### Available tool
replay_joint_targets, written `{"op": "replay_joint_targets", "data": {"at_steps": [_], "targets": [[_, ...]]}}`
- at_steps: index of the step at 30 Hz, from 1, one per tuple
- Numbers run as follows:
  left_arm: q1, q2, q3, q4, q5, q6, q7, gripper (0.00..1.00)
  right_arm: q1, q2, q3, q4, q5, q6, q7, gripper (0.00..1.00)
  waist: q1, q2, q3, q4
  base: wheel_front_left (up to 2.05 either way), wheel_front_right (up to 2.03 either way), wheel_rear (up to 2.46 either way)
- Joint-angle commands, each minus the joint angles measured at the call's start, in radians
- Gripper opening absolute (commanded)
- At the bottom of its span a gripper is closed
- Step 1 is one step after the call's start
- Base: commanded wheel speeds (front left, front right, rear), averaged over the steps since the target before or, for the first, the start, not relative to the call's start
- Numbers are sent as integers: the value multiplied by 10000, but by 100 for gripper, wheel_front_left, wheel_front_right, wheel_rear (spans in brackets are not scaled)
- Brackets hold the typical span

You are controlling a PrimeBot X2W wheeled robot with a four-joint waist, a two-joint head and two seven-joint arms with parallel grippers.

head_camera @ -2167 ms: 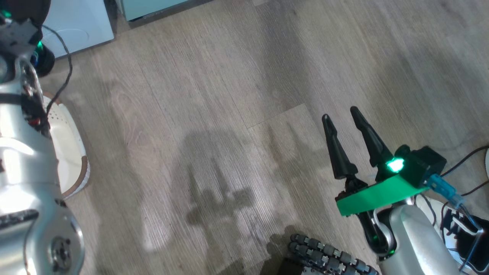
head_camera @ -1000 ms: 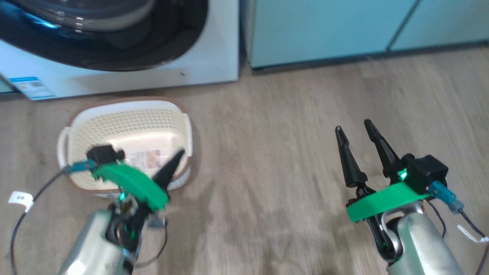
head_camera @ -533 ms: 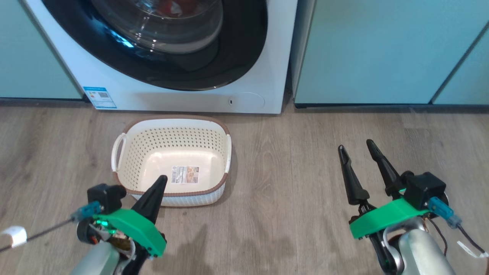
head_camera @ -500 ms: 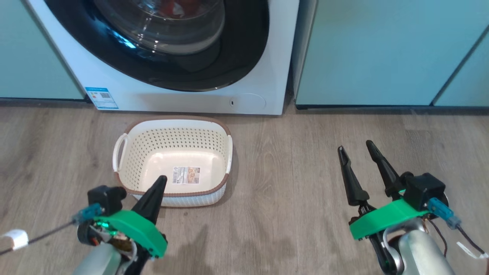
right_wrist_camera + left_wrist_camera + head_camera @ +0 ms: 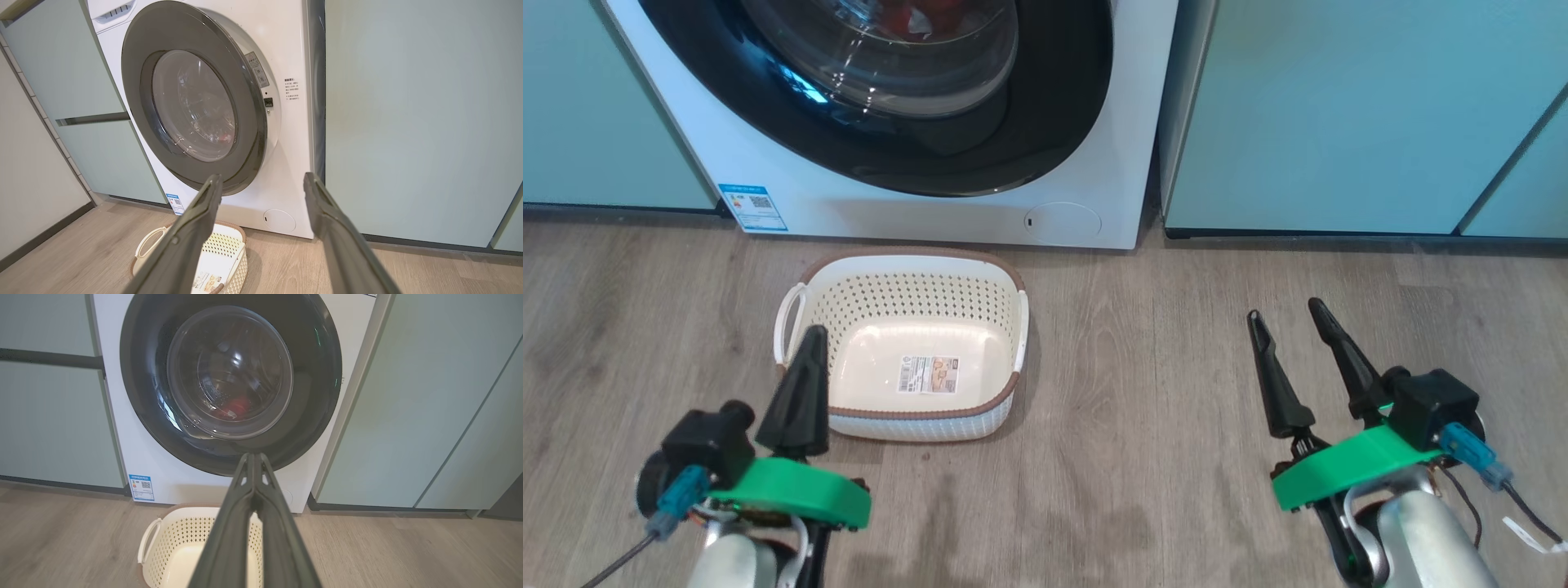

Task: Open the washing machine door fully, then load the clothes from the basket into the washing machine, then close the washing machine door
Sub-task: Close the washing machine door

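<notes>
The white washing machine (image 5: pixel 915 216) fills the top of the head view. Its door (image 5: pixel 1045 122), black-rimmed with a glass bowl, stands slightly ajar. Red clothes (image 5: pixel 907 10) show through the glass, inside the drum. On the floor in front stands the cream basket (image 5: pixel 915 298), holding nothing but its floor sticker. My left gripper (image 5: pixel 810 335) is shut and empty, its tip over the basket's left rim. Well right of the basket, my right gripper (image 5: pixel 1284 310) hangs open over bare floor. The left wrist view shows the left gripper (image 5: pixel 253 455), the door (image 5: pixel 310 375) and clothes (image 5: pixel 239 405).
Pale teal cabinets (image 5: pixel 1339 114) flank the machine on both sides. The grey wood floor (image 5: pixel 1143 392) spreads between the basket and my right gripper. The right wrist view shows the right gripper (image 5: pixel 262 176), the door (image 5: pixel 196 102) and the basket (image 5: pixel 222 241).
The head camera swung up from the floor to the machine and basket. In the last half second my shut left gripper moved left and forward beside the basket. The right gripper moved earlier, then held still.
</notes>
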Motion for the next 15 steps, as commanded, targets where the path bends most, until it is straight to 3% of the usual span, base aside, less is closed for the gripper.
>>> {"op": "replay_joint_targets", "data": {"at_steps": [1, 15], "targets": [[-322, -13, 413, -497, 195, -113, -124, 0, -245, -14, 157, -404, -68, 0, -93, 100, 0, -1, -6, 12, 0, 0, 0], [-255, -34, 10, -513, 107, -134, -125, 0, -251, -14, 28, -624, -103, 0, -93, 100, 0, -1, 110, 51, 0, 0, 0]]}}
